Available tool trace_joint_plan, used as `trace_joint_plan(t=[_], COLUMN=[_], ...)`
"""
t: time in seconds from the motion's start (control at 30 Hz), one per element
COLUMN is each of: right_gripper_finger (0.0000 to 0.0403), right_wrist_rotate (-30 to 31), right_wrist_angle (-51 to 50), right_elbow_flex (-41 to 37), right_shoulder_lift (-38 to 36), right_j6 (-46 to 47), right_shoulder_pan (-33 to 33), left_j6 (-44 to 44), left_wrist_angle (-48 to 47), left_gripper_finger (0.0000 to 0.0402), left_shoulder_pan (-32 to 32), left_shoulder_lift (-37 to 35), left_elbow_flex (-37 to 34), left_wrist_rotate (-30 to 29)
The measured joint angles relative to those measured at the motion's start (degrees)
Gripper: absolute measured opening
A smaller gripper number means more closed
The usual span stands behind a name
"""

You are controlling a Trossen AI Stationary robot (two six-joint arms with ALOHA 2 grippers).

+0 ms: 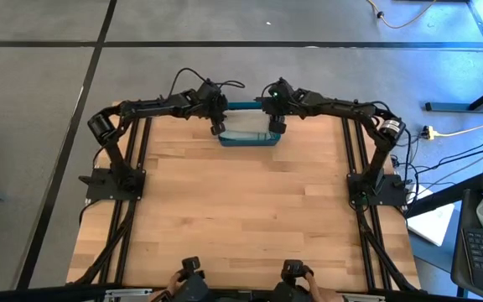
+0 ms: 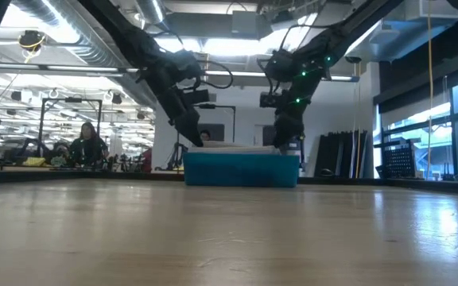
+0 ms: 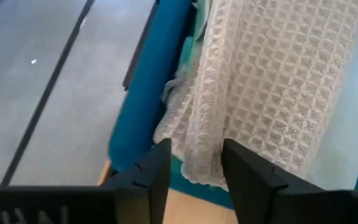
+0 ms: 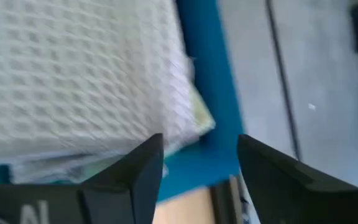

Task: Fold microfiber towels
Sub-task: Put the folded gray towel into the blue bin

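Wrist views show both pincers, left [image 3: 194,165] and right [image 4: 199,163], released over the binned towels [image 3: 272,81]; each should pinch only the top corner.

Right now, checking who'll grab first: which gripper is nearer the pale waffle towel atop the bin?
Left. The left gripper straddles the pale towel's edge; the right gripper hangs over the bin rim beside it.

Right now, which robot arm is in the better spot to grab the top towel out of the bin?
Probably the left. The left claw is open with the pale towel's edge hanging between its fingers at the bin. The right claw is open too, but it frames mostly the bin's corner, beside the stack.
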Motion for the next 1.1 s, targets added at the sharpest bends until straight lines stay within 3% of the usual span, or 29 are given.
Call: trace_joint_plan(t=[0.13,0.27,0.4,0.47,0.5,0.57,0.7,0.87,1.1], right_gripper_finger=[0.0215,0.0212,0.0204,0.0198,0.0194,0.0185,0.0165,0.0146,0.0124], right_wrist_rotate=[5.3,3.0,-14.6,-23.9,-25.5,-23.5,-19.5,-17.9,-21.6], right_wrist_angle=[0.1,1.6,3.2,5.6,6.6,7.6,9.7,8.0,6.4], right_elbow_flex=[0.0,0.0,0.1,0.1,0.1,0.1,0.1,0.0,0.1], right_shoulder_lift=[-3.0,-6.9,-9.0,-8.3,-7.5,-5.5,-0.2,4.4,6.9], right_j6=[0.2,1.0,6.3,11.1,12.1,12.2,8.8,8.0,8.0], right_shoulder_pan=[1.0,1.3,1.3,1.4,1.8,2.4,2.5,2.4,0.4], left_j6=[0.3,0.4,0.0,0.0,0.0,1.1,6.0,7.7,4.1], left_wrist_angle=[-0.7,-0.5,-0.6,-0.4,0.2,3.6,6.5,6.3,5.5], left_gripper_finger=[0.0146,0.0146,0.0147,0.0147,0.0146,0.0145,0.0145,0.0145,0.0145], left_shoulder_pan=[0.1,0.2,0.1,0.1,0.1,-0.3,-0.7,0.8,3.7], left_shoulder_lift=[-2.2,-6.0,-8.9,-9.0,-8.8,-7.0,-1.7,4.3,6.5], left_elbow_flex=[0.0,0.0,0.1,0.1,0.1,0.2,0.1,0.1,0.1], left_wrist_rotate=[-2.3,-2.3,1.4,7.1,10.0,13.9,15.7,11.6,15.6])
